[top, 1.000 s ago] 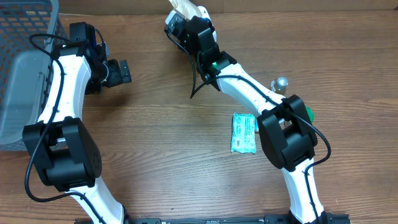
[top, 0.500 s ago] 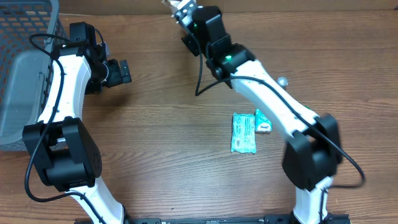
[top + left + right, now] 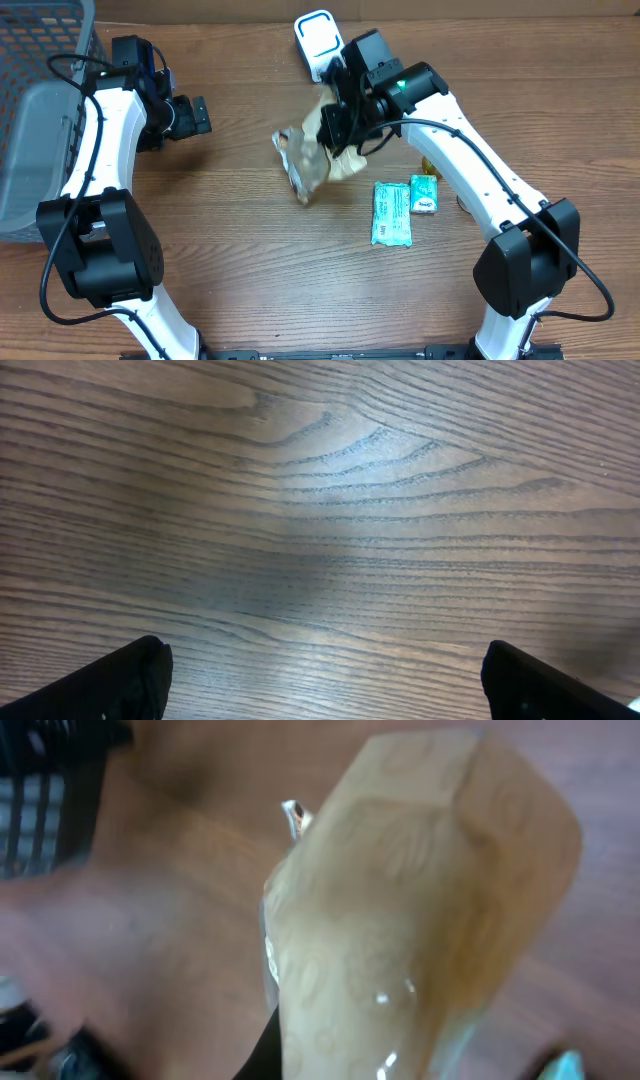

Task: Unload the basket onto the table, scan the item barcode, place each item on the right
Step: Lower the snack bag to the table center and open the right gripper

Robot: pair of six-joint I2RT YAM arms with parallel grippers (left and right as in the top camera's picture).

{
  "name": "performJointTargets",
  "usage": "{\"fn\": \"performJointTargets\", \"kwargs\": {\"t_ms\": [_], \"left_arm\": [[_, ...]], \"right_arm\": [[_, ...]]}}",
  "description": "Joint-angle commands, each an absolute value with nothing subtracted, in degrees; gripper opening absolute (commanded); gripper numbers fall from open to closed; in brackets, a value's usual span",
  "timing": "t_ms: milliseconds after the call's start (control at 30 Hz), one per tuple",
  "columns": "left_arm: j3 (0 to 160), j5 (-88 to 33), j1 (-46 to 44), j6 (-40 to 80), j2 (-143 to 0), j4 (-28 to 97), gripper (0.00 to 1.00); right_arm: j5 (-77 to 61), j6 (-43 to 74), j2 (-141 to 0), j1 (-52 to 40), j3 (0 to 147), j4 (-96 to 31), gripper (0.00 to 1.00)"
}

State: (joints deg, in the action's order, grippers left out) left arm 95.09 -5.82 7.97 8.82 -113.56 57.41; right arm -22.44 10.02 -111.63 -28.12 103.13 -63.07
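Observation:
The item, a tan snack bag in clear wrap (image 3: 308,160), hangs blurred over the middle of the table, and my right gripper (image 3: 345,125) is shut on its upper end. In the right wrist view the bag (image 3: 400,920) fills most of the frame and hides the fingers. A white scanner (image 3: 316,42) stands at the back edge, just behind the right wrist and apart from the bag. My left gripper (image 3: 195,115) is open at the far left over bare wood. Its dark fingertips (image 3: 120,680) sit wide apart with nothing between them.
A grey wire basket (image 3: 40,100) stands at the far left edge. A teal packet (image 3: 392,212) and a smaller green and white packet (image 3: 424,193) lie on the table under the right forearm.
The right arm has swung from the back edge toward the table's middle, carrying the bag down and slightly right. The white scanner is now uncovered. The left arm has not moved.

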Motion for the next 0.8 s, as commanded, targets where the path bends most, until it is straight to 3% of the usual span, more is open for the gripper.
{"fn": "performJointTargets", "kwargs": {"t_ms": [0, 133, 200, 300, 400, 467, 567, 633, 767], "left_arm": [[96.01, -6.46, 7.86, 8.78, -113.67, 57.34, 1.0], [96.01, -6.46, 7.86, 8.78, -113.67, 57.34, 1.0], [96.01, -6.46, 7.86, 8.75, -113.67, 57.34, 1.0], [96.01, -6.46, 7.86, 8.78, -113.67, 57.34, 1.0], [96.01, -6.46, 7.86, 8.78, -113.67, 57.34, 1.0], [96.01, -6.46, 7.86, 8.78, -113.67, 57.32, 1.0], [96.01, -6.46, 7.86, 8.78, -113.67, 57.34, 1.0], [96.01, -6.46, 7.86, 8.78, -113.67, 57.34, 1.0], [96.01, -6.46, 7.86, 8.75, -113.67, 57.34, 1.0]], "right_arm": [[-22.57, 6.92, -111.28, -28.1, 102.76, -65.78, 0.04], [-16.01, 6.98, -111.28, -28.1, 102.76, -67.29, 0.18], [-14.59, 7.01, -111.28, -28.1, 102.76, -67.31, 0.21], [-11.73, 7.01, -111.28, -28.1, 102.76, -67.31, 0.52], [-7.31, 7.03, -111.28, -28.1, 102.76, -67.29, 0.57], [-3.86, 7.05, -111.28, -28.1, 102.74, -67.2, 0.72], [0.62, 7.44, -111.28, -28.1, 102.74, -66.37, 0.83], [3.25, 7.44, -111.28, -28.1, 102.74, -64.88, 0.96], [6.72, 7.44, -111.28, -28.56, 102.74, -62.0, 1.0]]}}
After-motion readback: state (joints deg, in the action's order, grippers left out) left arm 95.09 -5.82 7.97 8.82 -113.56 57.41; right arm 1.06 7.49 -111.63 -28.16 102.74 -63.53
